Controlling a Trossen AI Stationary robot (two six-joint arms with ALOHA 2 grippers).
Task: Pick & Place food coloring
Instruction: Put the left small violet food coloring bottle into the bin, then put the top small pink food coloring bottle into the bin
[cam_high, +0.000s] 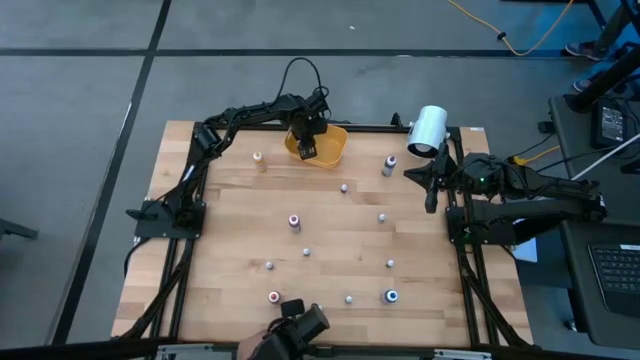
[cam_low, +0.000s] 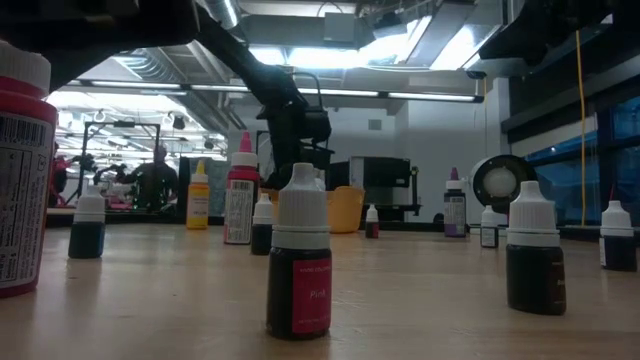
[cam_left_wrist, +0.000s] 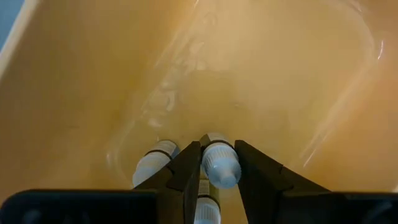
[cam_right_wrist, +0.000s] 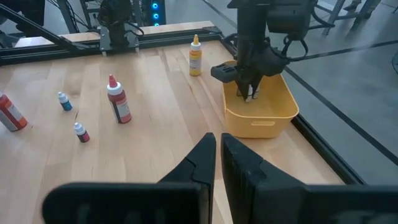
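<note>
The orange bowl (cam_high: 338, 152) stands at the table's far edge. My left gripper (cam_high: 307, 148) reaches down into it, fingers (cam_right_wrist: 250, 93) below the rim, shut on a small white-topped food coloring bottle (cam_left_wrist: 221, 165). Two more white-topped bottles (cam_left_wrist: 152, 167) lie on the bowl's floor beside the fingers. Several other small food coloring bottles (cam_high: 294, 221) stand upright, scattered over the wooden table (cam_high: 230, 230). My right gripper (cam_right_wrist: 217, 149) is shut and holds nothing; it waits above the table's right edge (cam_high: 432, 188). My left gripper has the bottle's white top (cam_left_wrist: 219, 174) between its two fingers (cam_left_wrist: 186, 171), which come from above and point steeply down into the bowl. Whether the bottle rests on the bowl's floor or hangs just above it, I cannot tell.
A big white cylinder (cam_high: 427, 130) lies at the far right corner. Taller bottles stand near the bowl: a yellow one (cam_high: 259, 160) to its left and a dark one (cam_high: 388, 165) to its right. Black frame rails (cam_high: 190, 180) run along the table's sides.
</note>
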